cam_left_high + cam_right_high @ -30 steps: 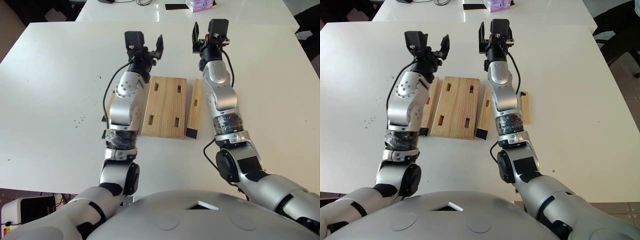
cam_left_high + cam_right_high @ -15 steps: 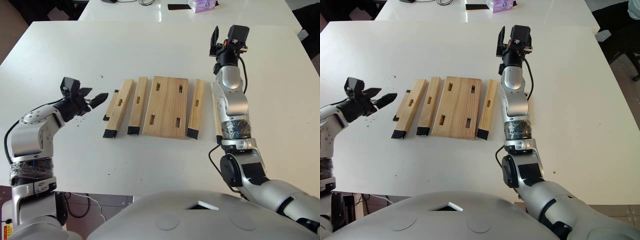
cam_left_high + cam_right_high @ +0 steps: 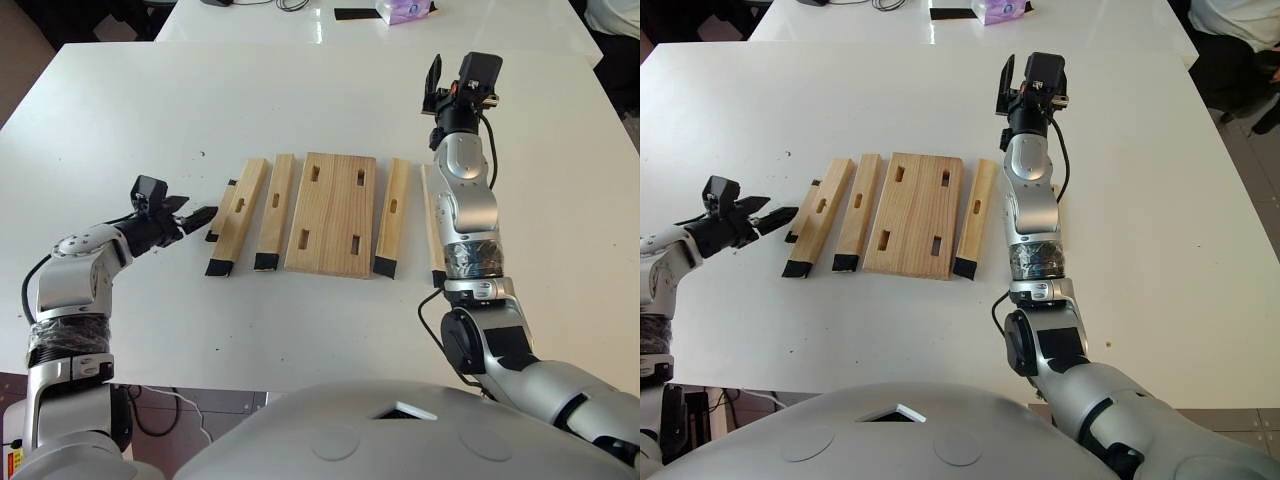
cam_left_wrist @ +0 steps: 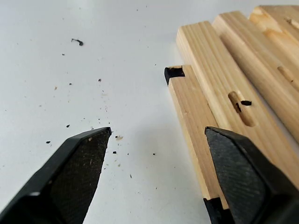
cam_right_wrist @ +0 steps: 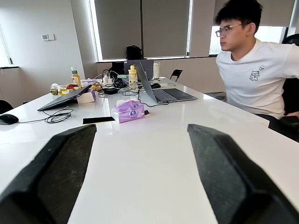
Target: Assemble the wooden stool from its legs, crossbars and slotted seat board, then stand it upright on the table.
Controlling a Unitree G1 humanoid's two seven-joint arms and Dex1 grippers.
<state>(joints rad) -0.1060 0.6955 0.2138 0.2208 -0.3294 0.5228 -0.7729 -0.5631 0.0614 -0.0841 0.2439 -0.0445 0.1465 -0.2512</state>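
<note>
**A:** What does the left wrist view add?

**B:** Close grain. A thin crossbar [image 4: 194, 130] with a black notched end lies against a slotted leg [image 4: 233, 88], and dark specks dot the white counter [image 4: 70, 84]. The left jaws stand wide apart and empty, low beside that crossbar.

**A:** And from the head?

**B:** The pale rectangular seat board [image 3: 331, 214], with four slots cut in it, lies flat mid-counter, and black-tipped legs [image 3: 391, 215] lie parallel either side. The right jaws, raised beyond them, are spread wide and hold nothing. Their wrist view looks out to a purple tissue pack [image 5: 131, 111] on a neighbouring table [image 5: 187, 112].
</note>
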